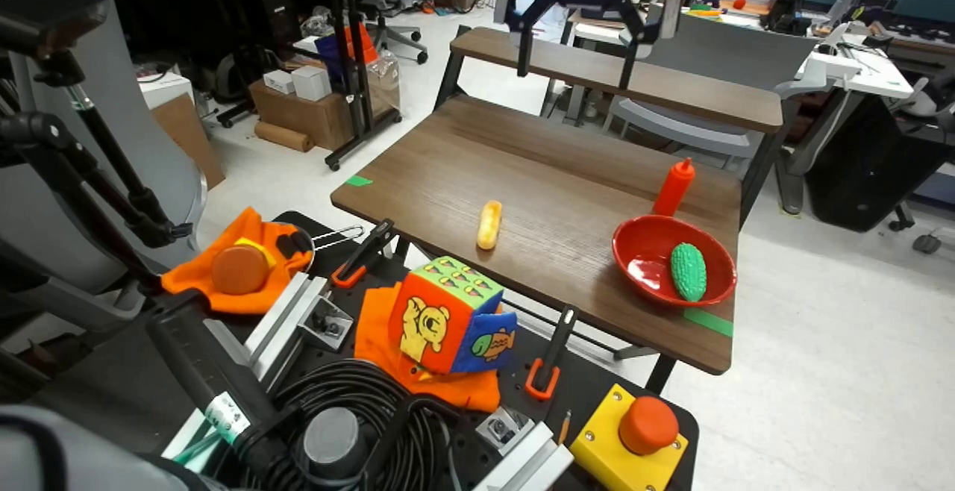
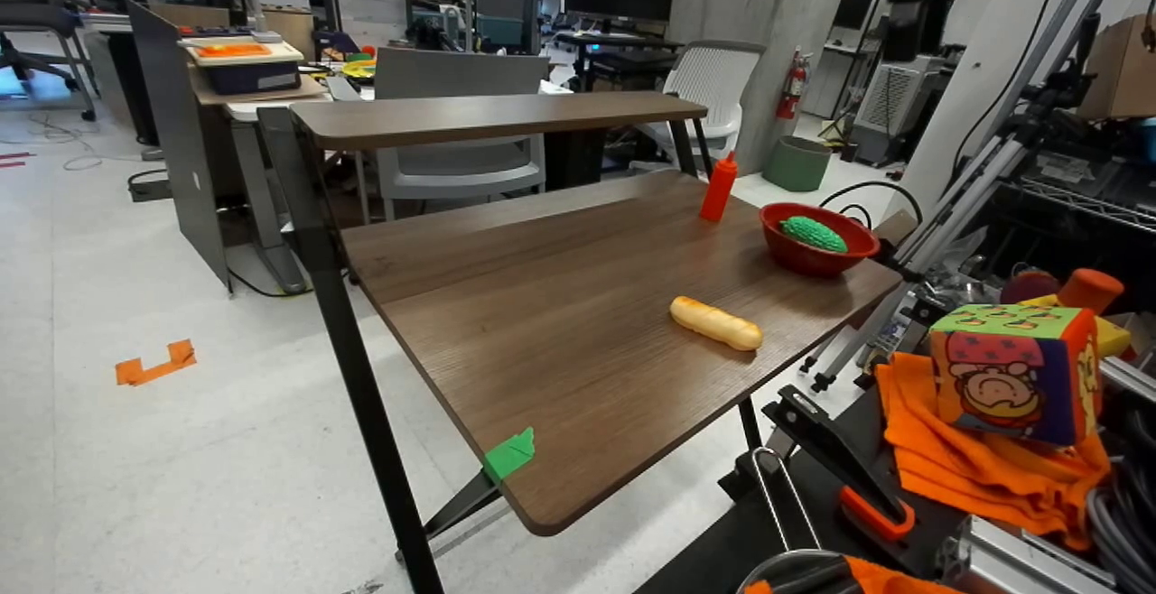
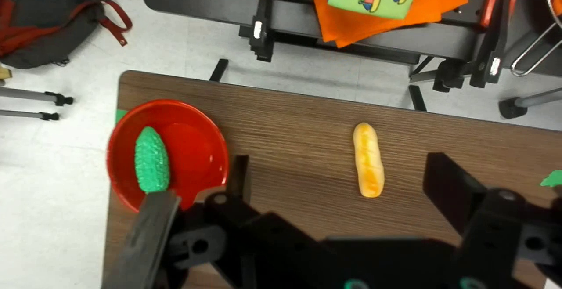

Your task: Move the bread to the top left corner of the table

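In an exterior view the top of the frame cuts off my hand (image 1: 574, 72), though its fingers (image 1: 524, 54) show, spread wide apart. In my wrist view I see the bread (image 3: 369, 160) whole, right of centre on the counter (image 3: 298, 144), whose right end runs out of frame; at left I hide part of the red bowl (image 3: 193, 144).

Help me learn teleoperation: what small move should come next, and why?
Probably lower the open gripper toward the bread: in the wrist view the bread shows between its spread jaws, which hold nothing, and in an exterior view it hangs above the table.
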Available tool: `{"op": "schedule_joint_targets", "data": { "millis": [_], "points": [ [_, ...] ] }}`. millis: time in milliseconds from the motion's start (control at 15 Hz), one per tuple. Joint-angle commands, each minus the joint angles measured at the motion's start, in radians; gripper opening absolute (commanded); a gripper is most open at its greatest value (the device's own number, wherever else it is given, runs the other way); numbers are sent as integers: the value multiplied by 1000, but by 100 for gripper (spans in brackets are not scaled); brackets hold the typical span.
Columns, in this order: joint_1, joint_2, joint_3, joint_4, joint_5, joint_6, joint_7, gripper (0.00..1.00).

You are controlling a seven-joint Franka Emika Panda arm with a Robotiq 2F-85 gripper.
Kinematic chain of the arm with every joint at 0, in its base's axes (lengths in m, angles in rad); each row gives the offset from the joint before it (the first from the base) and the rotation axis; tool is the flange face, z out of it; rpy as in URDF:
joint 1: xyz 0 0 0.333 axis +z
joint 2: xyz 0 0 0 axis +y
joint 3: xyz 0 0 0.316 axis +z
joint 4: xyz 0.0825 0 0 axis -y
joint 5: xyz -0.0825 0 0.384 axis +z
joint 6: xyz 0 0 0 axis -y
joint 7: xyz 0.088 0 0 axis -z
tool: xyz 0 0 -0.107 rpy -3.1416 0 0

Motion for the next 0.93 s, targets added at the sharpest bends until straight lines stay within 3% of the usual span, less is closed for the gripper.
{"op": "schedule_joint_targets", "data": {
  "millis": [0, 533, 867],
  "points": [
    [14, 162, 37, 38, 61, 97, -5, 100],
    [35, 465, 70, 94, 23, 365, 108, 100],
    [70, 626, 56, 185, 10, 377, 190, 100]
  ]
}}
